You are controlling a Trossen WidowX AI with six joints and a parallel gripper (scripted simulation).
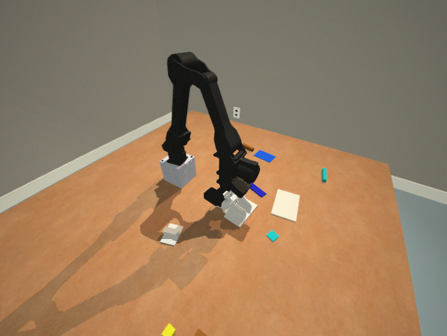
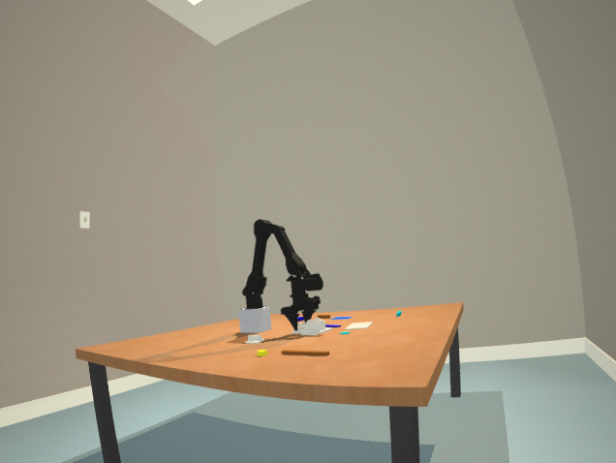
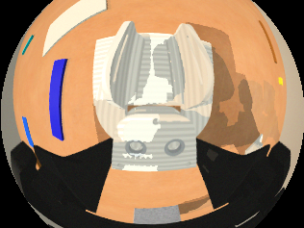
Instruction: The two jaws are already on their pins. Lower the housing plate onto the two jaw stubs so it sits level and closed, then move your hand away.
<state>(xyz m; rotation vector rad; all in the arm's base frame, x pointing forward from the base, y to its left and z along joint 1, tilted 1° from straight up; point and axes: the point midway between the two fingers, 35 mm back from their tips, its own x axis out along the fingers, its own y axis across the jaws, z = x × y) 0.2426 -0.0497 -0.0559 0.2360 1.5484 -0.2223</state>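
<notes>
Step in hand, by look of it: lowering housing plate (image 1: 228,197) (image 3: 154,159) onto stubs of two jaws (image 1: 235,209) (image 2: 314,324) (image 3: 124,71); claw (image 1: 228,197) (image 2: 301,326) (image 3: 153,143) grips plate by its sides, low over desk (image 1: 325,270) (image 2: 348,368) (image 3: 154,191); plate sits at near end of jaws, two round holes facing up; seating cannot be told; next move likely calls for small alignment, straight level press, then release, retreat upward.

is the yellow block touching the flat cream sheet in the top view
No, the small yellow block lies at the bottom edge of the top view, well apart from the flat cream rectangular sheet.
</notes>
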